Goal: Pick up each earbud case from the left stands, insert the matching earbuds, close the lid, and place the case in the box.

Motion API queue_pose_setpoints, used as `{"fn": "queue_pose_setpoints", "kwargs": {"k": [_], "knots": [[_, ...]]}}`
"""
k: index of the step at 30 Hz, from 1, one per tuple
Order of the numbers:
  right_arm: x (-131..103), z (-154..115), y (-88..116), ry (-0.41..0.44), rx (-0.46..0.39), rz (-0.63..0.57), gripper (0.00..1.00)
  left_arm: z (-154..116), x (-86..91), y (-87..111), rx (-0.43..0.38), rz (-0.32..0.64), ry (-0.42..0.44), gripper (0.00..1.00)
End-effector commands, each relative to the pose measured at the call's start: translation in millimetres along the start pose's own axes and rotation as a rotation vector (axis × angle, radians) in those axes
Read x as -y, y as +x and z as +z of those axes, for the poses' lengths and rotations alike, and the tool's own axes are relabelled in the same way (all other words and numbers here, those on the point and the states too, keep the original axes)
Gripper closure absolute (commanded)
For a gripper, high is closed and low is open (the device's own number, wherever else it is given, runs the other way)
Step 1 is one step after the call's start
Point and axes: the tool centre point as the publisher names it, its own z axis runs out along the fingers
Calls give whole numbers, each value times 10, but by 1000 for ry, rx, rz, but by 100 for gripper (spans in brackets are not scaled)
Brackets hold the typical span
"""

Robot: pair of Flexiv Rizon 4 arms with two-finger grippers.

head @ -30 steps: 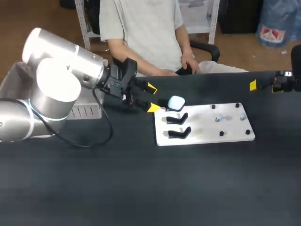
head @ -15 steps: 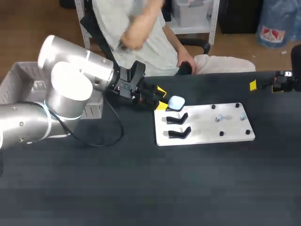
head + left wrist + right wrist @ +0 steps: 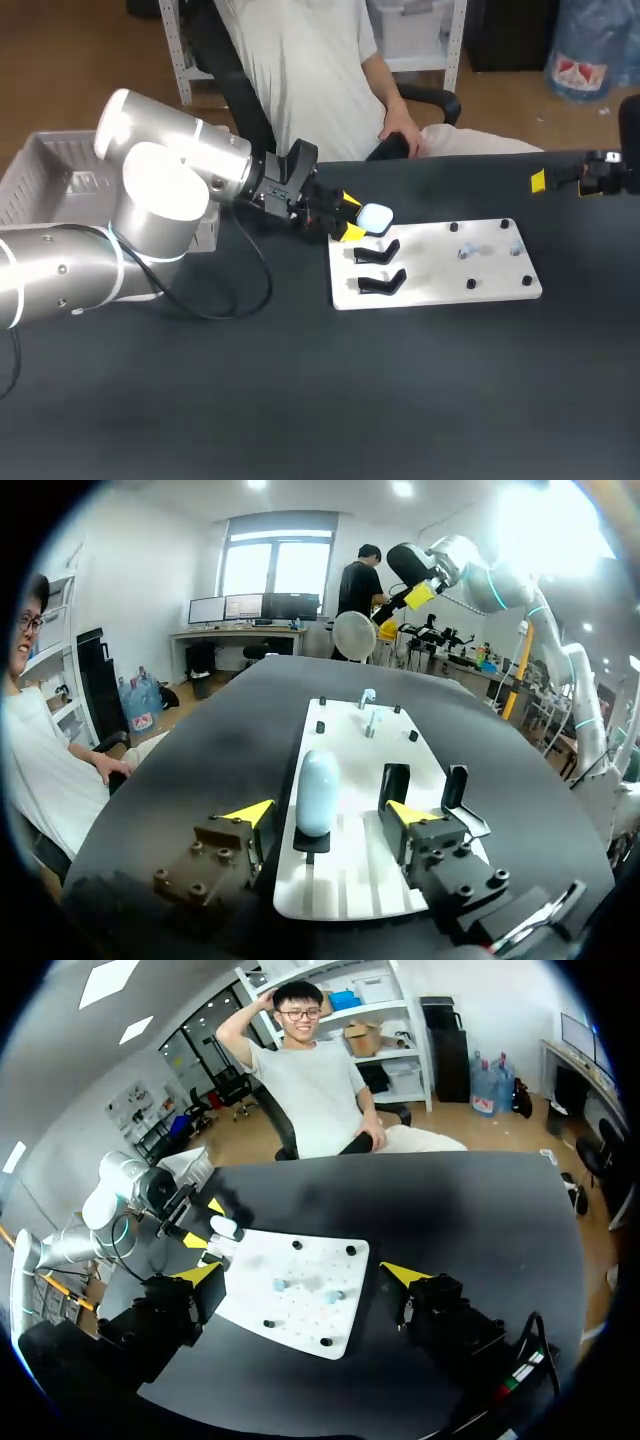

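Left gripper (image 3: 332, 815) has closed in on the case (image 3: 318, 790). Its fingers are wide and straddle the case, with no contact yet as far as I can tell. Case is perched on the end stand of the board (image 3: 440, 262). It's probably light, hard and glossy, so slippery: pinch the broad sides mid-body, gently. Right gripper (image 3: 300, 1275) is wide, empty and well apart.
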Motion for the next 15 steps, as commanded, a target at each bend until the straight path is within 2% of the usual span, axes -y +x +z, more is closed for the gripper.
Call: {"fn": "queue_pose_setpoints", "kwargs": {"k": [1, 7, 13, 15], "knots": [[6, -3, 1, -2, 0, -1, 0, 62, -65, 29, 11, 8, 0, 33], [6, -3, 1, -2, 0, -1, 0, 94, -149, 55, 15, 11, -10, 38], [6, -3, 1, -2, 0, -1, 0, 126, -184, 25, 22, 16, -4, 39], [6, -3, 1, -2, 0, -1, 0, 137, -185, 10, 23, 22, -3, 36]]}}
